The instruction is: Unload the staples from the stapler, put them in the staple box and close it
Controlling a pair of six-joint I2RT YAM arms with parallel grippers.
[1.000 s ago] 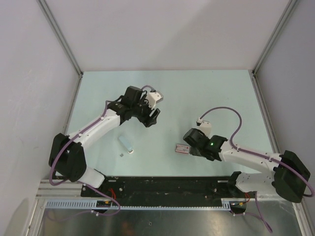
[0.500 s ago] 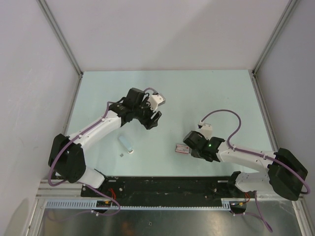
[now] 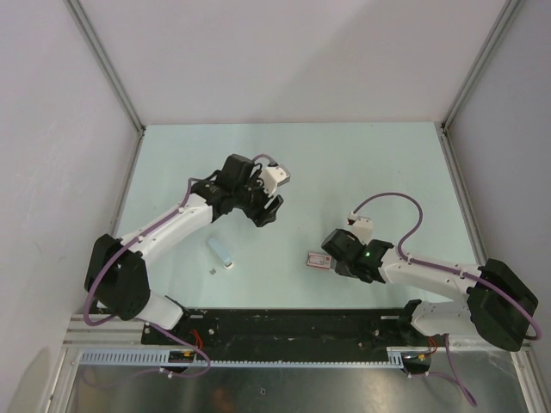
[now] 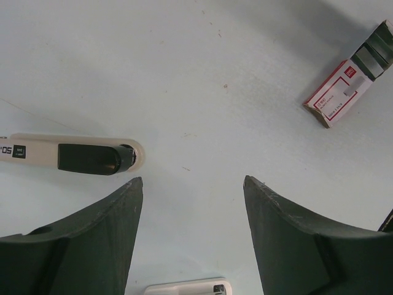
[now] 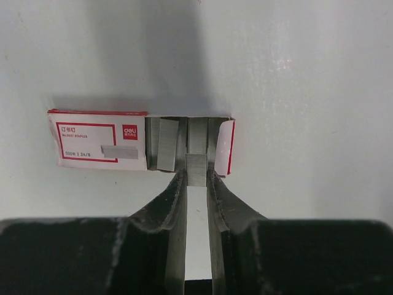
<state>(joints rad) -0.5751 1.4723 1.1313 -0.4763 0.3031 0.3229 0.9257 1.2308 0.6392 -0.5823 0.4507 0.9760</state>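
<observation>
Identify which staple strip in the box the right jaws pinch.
The strip sticking out of the box between the jaws; the other strip lies inside the box beside it.

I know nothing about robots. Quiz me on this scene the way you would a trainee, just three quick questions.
1. True or false: the left gripper is holding something.
2. What is pinched between the fingers of the right gripper? A) a strip of staples B) a pen C) a screw
3. Fill in the gap: that strip sits at the open end of a red-and-white cardboard ____.

Key
1. False. Its jaws stand open with only bare table between them.
2. A
3. box
</observation>
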